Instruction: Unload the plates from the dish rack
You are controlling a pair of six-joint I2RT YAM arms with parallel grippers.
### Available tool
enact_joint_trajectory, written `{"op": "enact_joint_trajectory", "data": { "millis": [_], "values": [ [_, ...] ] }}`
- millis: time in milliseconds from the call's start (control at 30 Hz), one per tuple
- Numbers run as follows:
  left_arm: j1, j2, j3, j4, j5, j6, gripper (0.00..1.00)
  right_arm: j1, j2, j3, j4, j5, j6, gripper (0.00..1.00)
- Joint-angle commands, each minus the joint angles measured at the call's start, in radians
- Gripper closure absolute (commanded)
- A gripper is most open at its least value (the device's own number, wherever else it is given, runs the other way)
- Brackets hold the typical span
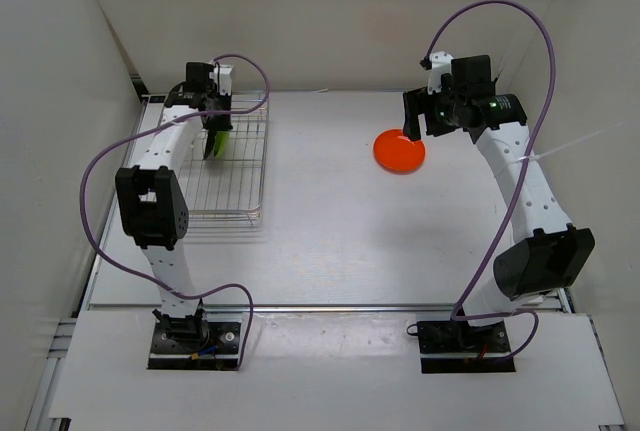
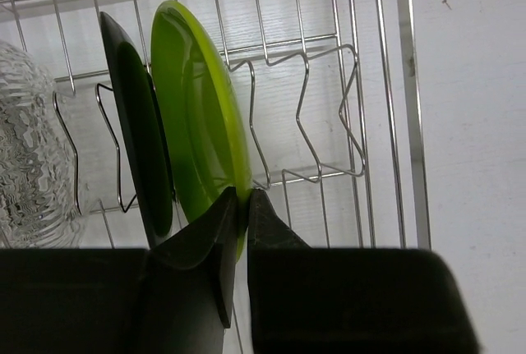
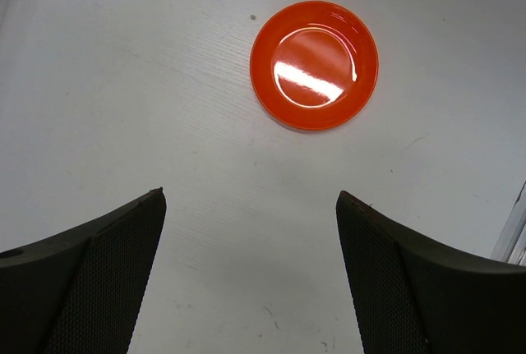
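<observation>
Pinching the lime plate (image 2: 197, 108) is the left hand (image 2: 244, 199) (wrist view confirms).

In rack (image 2: 410, 124), green (image 2: 197, 116), black (image 2: 140, 140), clear (image 2: 29, 157) plates upright; orange (image 3: 314, 65) lies flat.

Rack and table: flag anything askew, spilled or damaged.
Nothing stands out. The green plate, black plate and glass plate stand on edge in the rack, left fingers pinching the green rim; the orange plate lies flat on the table.

Left tool (image 2: 244, 199) pinched shut; right tool (image 3: 251, 195) spread wide.
</observation>
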State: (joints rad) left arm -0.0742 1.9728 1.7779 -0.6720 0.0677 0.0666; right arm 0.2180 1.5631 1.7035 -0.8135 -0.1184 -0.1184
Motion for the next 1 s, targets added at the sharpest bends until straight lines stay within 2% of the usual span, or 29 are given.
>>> {"op": "enact_joint_trajectory", "data": {
  "millis": [0, 367, 567, 733, 800, 833, 867, 900, 933, 967],
  "values": [
    [-0.006, -0.107, 0.055, -0.023, 0.050, 0.010, 0.88, 0.000, -0.035, 0.001, 0.014, 0.009, 0.000, 0.13],
    [-0.006, -0.249, 0.101, -0.113, 0.150, 0.032, 0.88, 0.000, -0.035, -0.008, 0.023, 0.029, 0.000, 0.13],
    [-0.006, -0.282, 0.132, -0.207, 0.318, 0.044, 0.88, 0.000, -0.026, 0.011, 0.023, 0.049, 0.000, 0.12],
    [-0.099, -0.293, 0.164, -0.293, 0.359, 0.122, 0.88, 0.000, -0.008, 0.059, 0.005, 0.062, 0.000, 0.12],
    [-0.151, -0.307, 0.173, -0.314, 0.293, 0.186, 0.88, -0.015, 0.002, 0.099, -0.006, -0.019, 0.023, 0.12],
    [-0.229, -0.330, 0.160, -0.314, 0.138, 0.208, 0.88, -0.028, 0.011, 0.116, -0.019, -0.070, 0.049, 0.12],
    [-0.278, -0.330, 0.146, -0.298, 0.044, 0.234, 0.88, -0.043, 0.011, 0.136, -0.029, -0.134, 0.062, 0.12],
    [-0.326, -0.347, 0.102, -0.264, -0.054, 0.295, 0.88, -0.078, 0.032, 0.181, -0.051, -0.279, 0.074, 0.12],
    [-0.423, -0.374, 0.066, -0.230, -0.257, 0.329, 0.88, -0.106, 0.041, 0.205, -0.062, -0.337, 0.100, 0.12],
    [-0.467, -0.393, 0.028, -0.194, -0.338, 0.367, 0.88, -0.120, 0.052, 0.229, -0.075, -0.387, 0.109, 0.12]
  ]
}}
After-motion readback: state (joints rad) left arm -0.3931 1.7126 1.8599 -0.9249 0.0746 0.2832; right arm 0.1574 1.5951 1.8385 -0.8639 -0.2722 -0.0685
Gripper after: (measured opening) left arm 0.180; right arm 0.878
